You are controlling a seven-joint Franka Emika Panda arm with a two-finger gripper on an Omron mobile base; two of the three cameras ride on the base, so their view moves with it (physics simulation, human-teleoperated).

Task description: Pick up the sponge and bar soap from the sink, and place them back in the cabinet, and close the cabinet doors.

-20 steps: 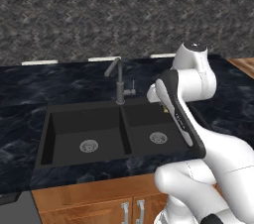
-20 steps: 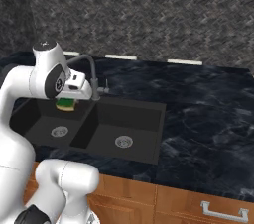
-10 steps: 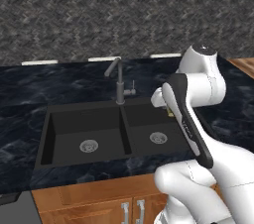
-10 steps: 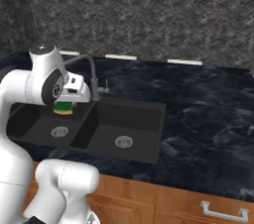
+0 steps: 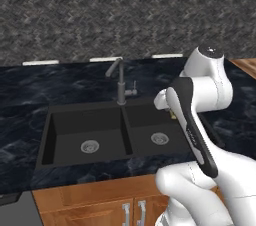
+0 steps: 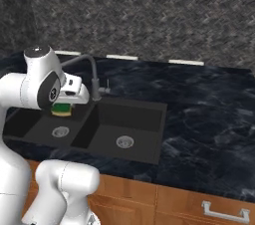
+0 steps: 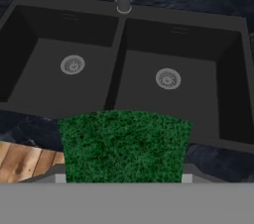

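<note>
The robot's tool (image 6: 63, 105) grips a flat green-topped, yellow-bottomed sponge (image 7: 124, 144), held aloft with the black double-basin sink (image 7: 116, 74) and dark marble counter (image 6: 209, 114) below it.

The white arm rises at the left, its end effector (image 6: 63, 103) closed on the sponge (image 6: 62, 110), green on top and yellow beneath, held above the left basin of the black sink (image 6: 149, 142). Each basin has a round metal drain. The curved grey faucet (image 6: 89, 72) stands behind the divider. Dark marbled bench (image 6: 209, 119) surrounds the sink, with wooden drawer fronts (image 6: 199, 206) below.
</note>
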